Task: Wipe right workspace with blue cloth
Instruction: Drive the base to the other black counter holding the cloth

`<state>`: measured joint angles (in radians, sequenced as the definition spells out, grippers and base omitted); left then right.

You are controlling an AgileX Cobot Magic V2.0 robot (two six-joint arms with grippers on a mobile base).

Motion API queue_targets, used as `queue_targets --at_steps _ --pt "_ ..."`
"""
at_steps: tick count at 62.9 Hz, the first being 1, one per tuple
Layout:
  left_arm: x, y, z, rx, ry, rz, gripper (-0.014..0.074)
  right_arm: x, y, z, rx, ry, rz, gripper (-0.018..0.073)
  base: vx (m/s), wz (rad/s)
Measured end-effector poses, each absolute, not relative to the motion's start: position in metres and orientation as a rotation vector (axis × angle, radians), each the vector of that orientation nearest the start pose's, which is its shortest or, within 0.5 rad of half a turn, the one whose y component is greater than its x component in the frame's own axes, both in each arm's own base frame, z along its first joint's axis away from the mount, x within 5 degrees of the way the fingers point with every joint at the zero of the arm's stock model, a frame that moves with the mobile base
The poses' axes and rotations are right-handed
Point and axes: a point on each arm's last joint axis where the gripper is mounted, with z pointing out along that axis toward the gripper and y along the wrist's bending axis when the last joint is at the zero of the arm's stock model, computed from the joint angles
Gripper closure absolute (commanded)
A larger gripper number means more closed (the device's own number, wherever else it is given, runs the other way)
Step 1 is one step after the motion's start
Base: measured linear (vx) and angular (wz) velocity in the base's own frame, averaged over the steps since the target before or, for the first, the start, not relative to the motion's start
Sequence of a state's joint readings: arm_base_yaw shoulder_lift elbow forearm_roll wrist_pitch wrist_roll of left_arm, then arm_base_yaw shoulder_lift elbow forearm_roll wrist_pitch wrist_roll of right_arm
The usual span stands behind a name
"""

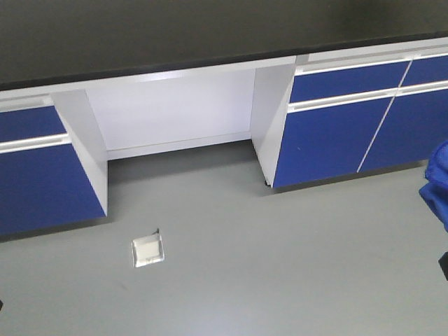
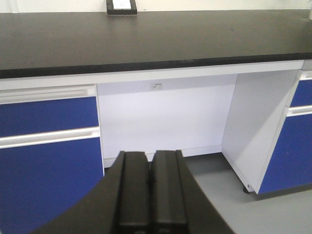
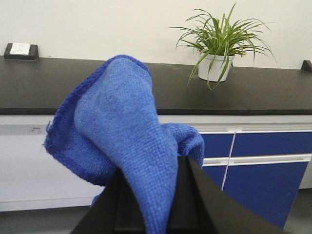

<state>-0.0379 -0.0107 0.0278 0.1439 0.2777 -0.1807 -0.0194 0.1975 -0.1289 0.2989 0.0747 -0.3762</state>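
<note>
My right gripper (image 3: 155,168) is shut on the blue cloth (image 3: 117,122), which bunches up above the jaws and hangs between them. It is held in the air in front of the black countertop (image 3: 73,83). The cloth also shows as a blue edge at the far right of the front view (image 1: 437,183). My left gripper (image 2: 149,161) is shut and empty, pointing at the white knee recess under the black countertop (image 2: 146,41).
A potted spider plant (image 3: 217,46) stands on the counter at the right. Wall sockets (image 3: 20,50) sit at the counter's back. Blue drawers (image 1: 346,119) flank the recess. A metal floor box (image 1: 148,250) lies on the grey floor.
</note>
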Motion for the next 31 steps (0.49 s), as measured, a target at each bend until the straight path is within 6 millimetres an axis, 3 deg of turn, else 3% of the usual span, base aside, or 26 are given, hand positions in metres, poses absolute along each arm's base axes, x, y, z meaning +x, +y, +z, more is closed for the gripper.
queue_targets --at_steps 31 --pt "0.0549 0.0015 0.1795 -0.032 1.775 -0.023 0.0602 0.0718 0.0006 0.2380 -0.064 1.623 -0.057 0.0559 0.40 -0.02"
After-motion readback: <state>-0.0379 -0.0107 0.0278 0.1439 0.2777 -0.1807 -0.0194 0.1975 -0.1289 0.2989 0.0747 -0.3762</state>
